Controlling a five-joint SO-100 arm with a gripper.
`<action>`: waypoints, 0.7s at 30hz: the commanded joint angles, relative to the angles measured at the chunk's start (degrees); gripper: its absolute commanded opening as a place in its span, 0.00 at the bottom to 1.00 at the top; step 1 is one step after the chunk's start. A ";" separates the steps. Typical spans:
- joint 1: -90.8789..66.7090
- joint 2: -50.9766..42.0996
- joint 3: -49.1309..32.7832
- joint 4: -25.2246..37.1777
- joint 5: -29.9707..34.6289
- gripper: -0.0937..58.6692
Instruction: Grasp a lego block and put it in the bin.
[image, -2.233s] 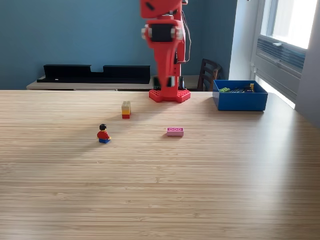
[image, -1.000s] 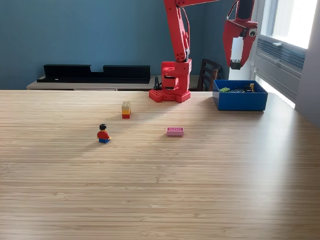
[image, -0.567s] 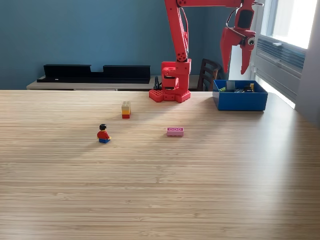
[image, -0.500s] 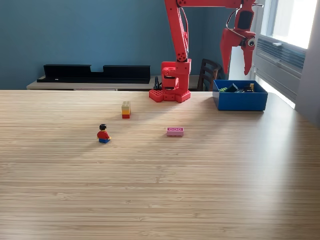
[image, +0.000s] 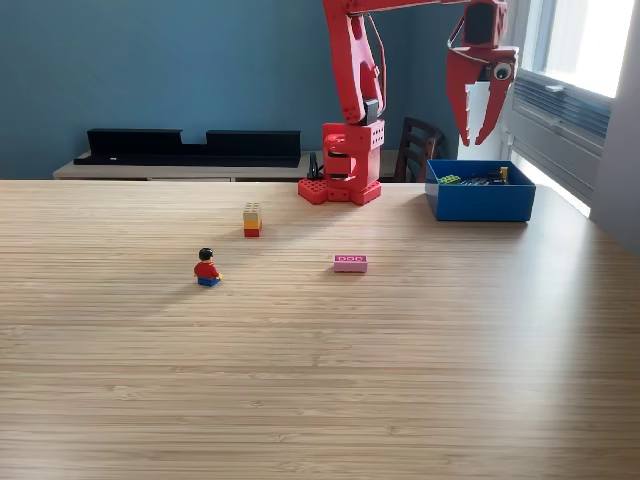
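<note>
The red arm's jaws (image: 477, 135) hung nearly shut and empty above the open-topped blue plastic bin (image: 480, 201), which sat at the far end of the pale wooden table (image: 320, 370) toward the exterior view's right, with small pieces inside it. On the table lay a flat pink lego brick (image: 350, 263), a yellow-and-red stacked block (image: 252, 219) and a little red-shirted toy figure (image: 207, 268), all well apart from the bin.
</note>
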 joint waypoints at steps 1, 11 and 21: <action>17.40 3.52 -6.15 -1.05 2.55 0.00; 39.99 3.60 -7.12 -3.69 -0.09 0.00; 43.24 3.60 -7.65 -4.92 -2.20 0.00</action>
